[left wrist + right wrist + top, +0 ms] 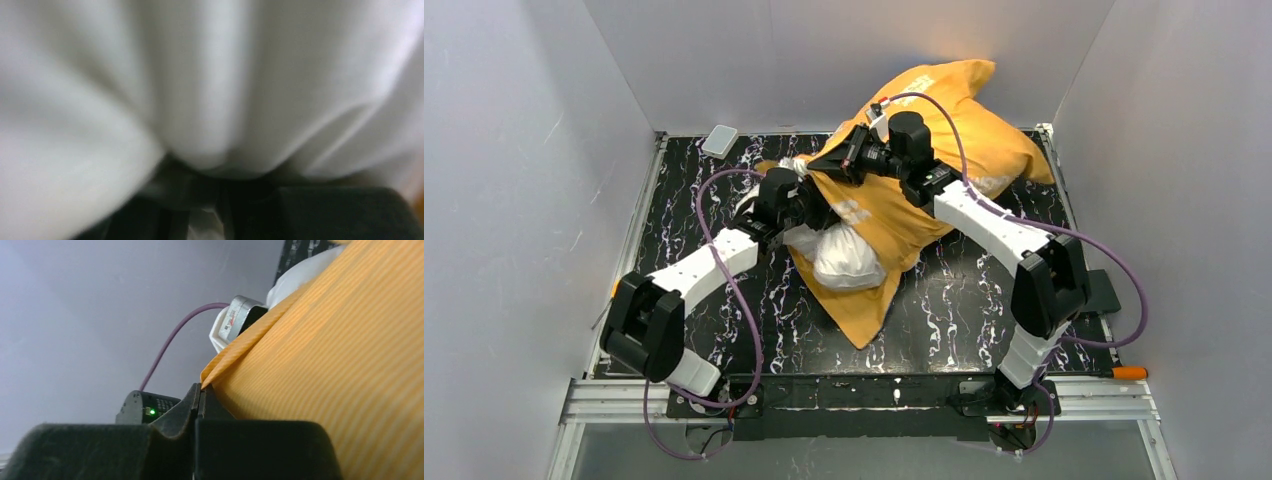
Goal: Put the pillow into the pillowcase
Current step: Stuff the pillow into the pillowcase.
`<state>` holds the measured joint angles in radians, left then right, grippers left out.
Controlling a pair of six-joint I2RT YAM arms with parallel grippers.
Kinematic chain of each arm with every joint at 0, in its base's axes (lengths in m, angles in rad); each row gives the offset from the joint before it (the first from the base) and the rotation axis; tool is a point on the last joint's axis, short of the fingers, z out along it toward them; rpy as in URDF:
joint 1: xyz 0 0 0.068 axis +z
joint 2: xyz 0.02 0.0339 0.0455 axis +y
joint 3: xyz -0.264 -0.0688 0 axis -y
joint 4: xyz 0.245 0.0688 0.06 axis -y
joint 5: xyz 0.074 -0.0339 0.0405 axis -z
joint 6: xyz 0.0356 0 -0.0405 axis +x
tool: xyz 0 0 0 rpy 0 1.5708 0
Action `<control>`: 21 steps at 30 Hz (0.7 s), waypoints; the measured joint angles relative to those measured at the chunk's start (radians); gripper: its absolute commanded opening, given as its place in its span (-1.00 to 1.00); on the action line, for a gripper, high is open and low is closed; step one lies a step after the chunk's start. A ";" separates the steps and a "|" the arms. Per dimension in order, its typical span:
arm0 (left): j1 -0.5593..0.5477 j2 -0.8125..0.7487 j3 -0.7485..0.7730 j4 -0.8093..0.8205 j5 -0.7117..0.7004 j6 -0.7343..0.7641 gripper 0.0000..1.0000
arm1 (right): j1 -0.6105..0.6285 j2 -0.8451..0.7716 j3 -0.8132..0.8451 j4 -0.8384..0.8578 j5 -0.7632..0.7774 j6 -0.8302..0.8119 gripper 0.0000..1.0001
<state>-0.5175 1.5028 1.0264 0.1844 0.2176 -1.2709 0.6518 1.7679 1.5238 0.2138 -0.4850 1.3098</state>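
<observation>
Nearest you, the orange-yellow pillowcase (879, 235) lies right side out on the black marbled tabletop (964, 300). Its long axis runs from a corner near the middle diagonally away to the far right, where its plump end leans on the back wall. The white pillow (844, 258) bulges out of the case's near-left edge, so most of it looks to be inside and the mouth faces left, towards your left arm.

That arm is the nearer one. The left gripper (812, 205) sits right at the bulge. Its wrist view is blurred and filled with white cloth, whose folds gather down into the jaws, so they look drawn in on a pinch of pillow fabric.

Just beyond, the right gripper (839, 160) has its jaws pressed together on the striped orange hem of the case, at the mouth's far side.

The coming move turns on this: the closed end lies to the far right of both jaws, so the pillow has to be fed that way.
</observation>
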 measured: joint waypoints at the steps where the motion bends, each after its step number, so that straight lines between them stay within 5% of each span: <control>1: -0.003 -0.017 -0.020 -0.001 0.017 -0.006 -0.13 | 0.000 -0.016 0.000 -0.061 0.004 -0.053 -0.56; 4: -0.016 -0.072 -0.037 -0.072 0.089 0.003 0.32 | 0.000 -0.062 0.031 -0.285 0.035 -0.233 -0.10; 8: -0.039 -0.162 0.045 -0.389 0.109 0.099 0.51 | 0.019 -0.094 0.186 -0.561 0.087 -0.477 0.53; 15: 0.013 -0.382 0.159 -0.867 0.016 0.247 0.79 | 0.066 -0.155 0.406 -0.923 0.226 -0.804 0.75; 21: 0.031 -0.610 0.029 -0.989 0.016 0.208 0.81 | 0.061 -0.251 0.316 -1.112 0.388 -0.991 0.77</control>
<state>-0.4862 0.8925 1.0550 -0.8047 0.2337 -1.0630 0.7132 1.5173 1.8400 -0.8978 -0.0967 0.3191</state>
